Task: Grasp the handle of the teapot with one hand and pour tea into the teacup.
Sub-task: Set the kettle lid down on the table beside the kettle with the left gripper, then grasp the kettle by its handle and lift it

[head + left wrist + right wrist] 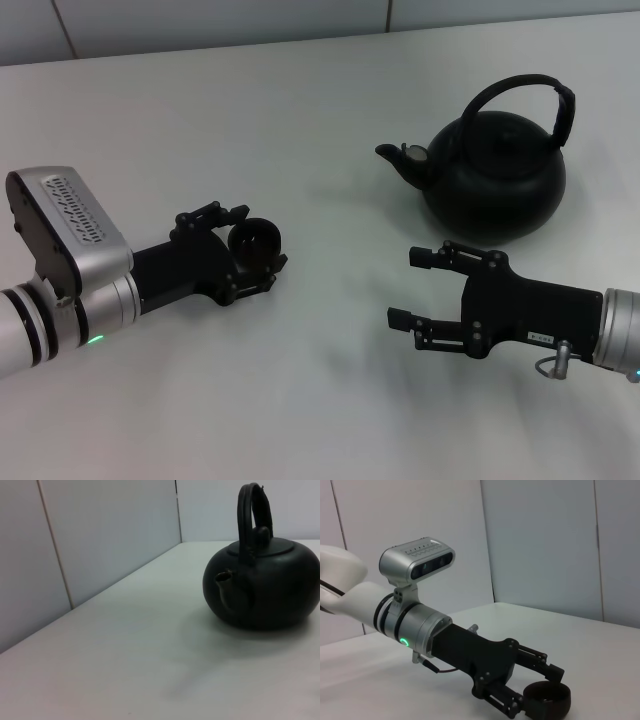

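Teapot, round and matte black, stands upright on the far right of the white table, its short spout pointing toward my left side. Over its lid rises the handle, a tall black arched hoop running spout to back, thin at the sides and thicker along the far part; in my left wrist view the spout aims nearly at the camera and the handle is seen almost edge-on. Well apart from the pot, on the near left, the teacup sits low and bowl-like, dark and handleless, its mouth facing up. My left gripper has its black fingers clamped on either side of the cup, as my right wrist view confirms around the teacup. My right gripper hovers with fingers spread wide, empty, near the teapot's front, pointing leftward.
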